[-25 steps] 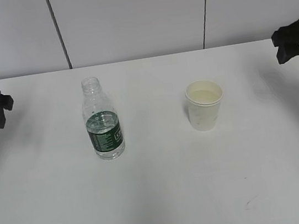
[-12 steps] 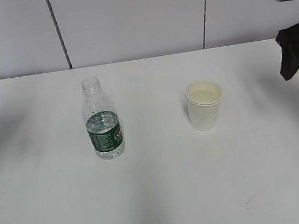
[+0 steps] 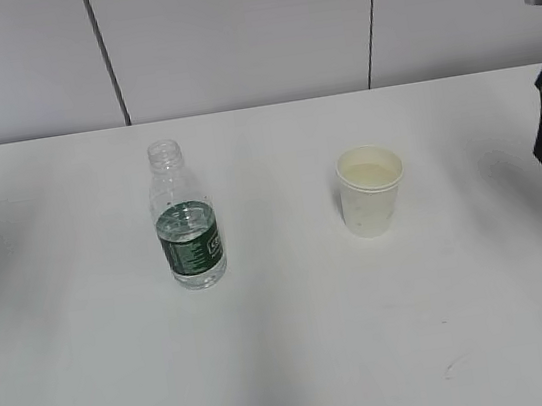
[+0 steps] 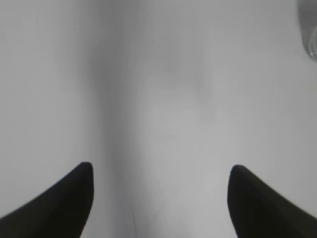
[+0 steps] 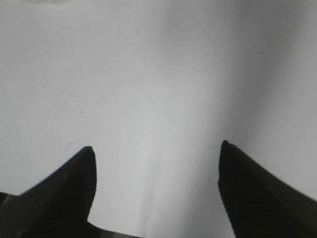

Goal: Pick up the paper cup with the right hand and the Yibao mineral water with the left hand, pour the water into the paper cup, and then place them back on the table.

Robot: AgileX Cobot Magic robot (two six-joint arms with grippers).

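Exterior view: Yibao mineral water (image 3: 187, 220) upright left of centre on the tabletop (image 3: 303, 360); paper cup (image 3: 371, 190) upright to its right, well apart. Cup appears to hold liquid. Right gripper (image 5: 156, 153) at the far right edge, nearer the cup; jaws wide, empty. Left gripper (image 4: 158, 171) also wide, empty; bottle edge at upper right of its wrist view.

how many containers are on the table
2: the bottle stands left of centre, and the cup stands to its right, apart from it. Nothing seems hidden.
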